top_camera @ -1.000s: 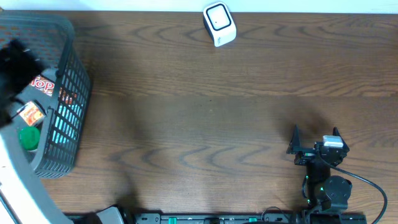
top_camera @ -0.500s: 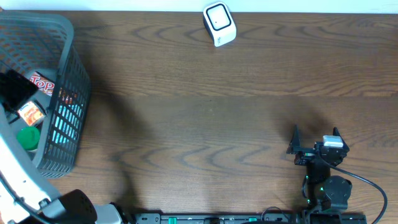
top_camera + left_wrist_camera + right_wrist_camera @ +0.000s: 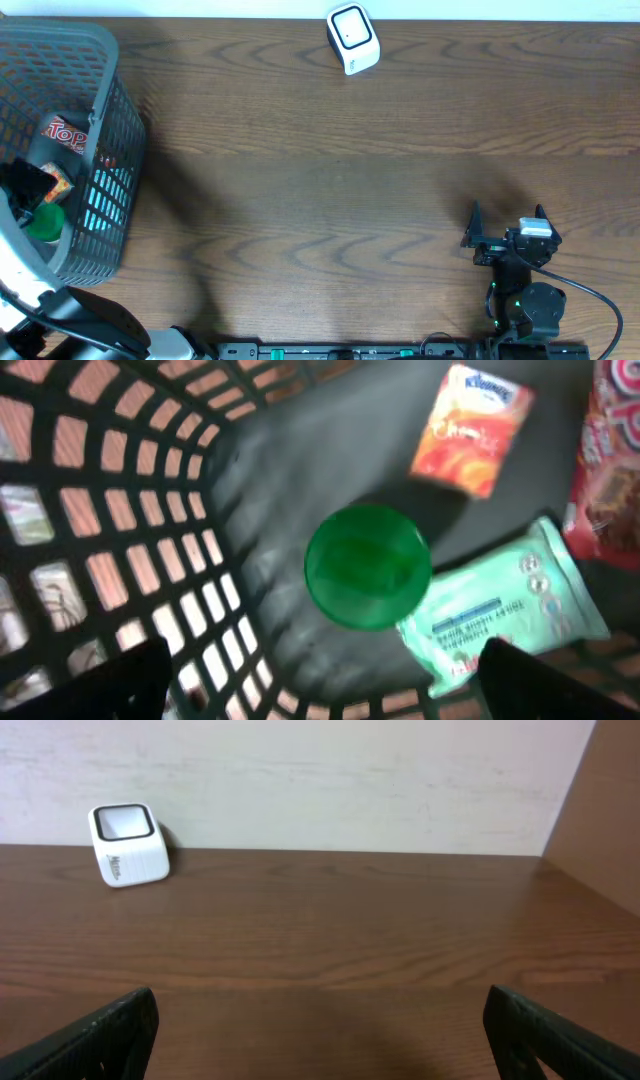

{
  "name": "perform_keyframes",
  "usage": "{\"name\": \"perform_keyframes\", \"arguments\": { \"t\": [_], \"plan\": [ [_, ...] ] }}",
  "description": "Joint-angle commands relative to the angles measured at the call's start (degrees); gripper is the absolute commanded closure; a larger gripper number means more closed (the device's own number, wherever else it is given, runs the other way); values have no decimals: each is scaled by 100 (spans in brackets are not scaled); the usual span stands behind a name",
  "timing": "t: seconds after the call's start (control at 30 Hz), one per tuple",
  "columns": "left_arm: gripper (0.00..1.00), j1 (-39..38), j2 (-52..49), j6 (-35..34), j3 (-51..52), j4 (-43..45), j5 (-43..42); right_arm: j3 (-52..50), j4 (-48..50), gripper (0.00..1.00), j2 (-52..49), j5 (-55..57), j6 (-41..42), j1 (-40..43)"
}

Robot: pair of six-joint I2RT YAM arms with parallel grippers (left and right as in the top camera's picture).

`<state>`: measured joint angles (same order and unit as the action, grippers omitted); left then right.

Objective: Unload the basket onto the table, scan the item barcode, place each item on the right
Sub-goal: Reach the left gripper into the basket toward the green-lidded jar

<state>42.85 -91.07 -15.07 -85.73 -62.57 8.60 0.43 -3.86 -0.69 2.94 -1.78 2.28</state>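
Green and round, a tub (image 3: 368,566) is seen straight below the left gripper (image 3: 340,682), whose fingers are spread wide with nothing held between them. Being round, the tub offers no long axis, so no wrist turn is judged necessary for a downward grasp. Against its lower right edge a pale wipes pack (image 3: 505,615) lies on a diagonal; an orange packet (image 3: 470,428) is just beyond, and a red packet (image 3: 612,455) is cut off at the frame's edge. All are contained in the grey basket (image 3: 112,120) at the left end of the table (image 3: 330,200). The right gripper (image 3: 508,222), likewise spread and empty, is parked well apart at the near right. The white scanner (image 3: 352,38) is set at the far edge, where a picked item would have to be carried.
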Motion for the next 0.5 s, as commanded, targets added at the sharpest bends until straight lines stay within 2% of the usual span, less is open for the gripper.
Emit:
{"name": "perform_keyframes", "arguments": {
  "t": [0.0, 0.47],
  "plan": [
    [2, 136, -70, -61, 433, 354, 87, -11, -22, 1, 35, -4, -44, -35],
    [2, 162, -1161, -63, 767, 901, 90, -11, -22, 1, 35, -4, -46, -35]
  ]
}}
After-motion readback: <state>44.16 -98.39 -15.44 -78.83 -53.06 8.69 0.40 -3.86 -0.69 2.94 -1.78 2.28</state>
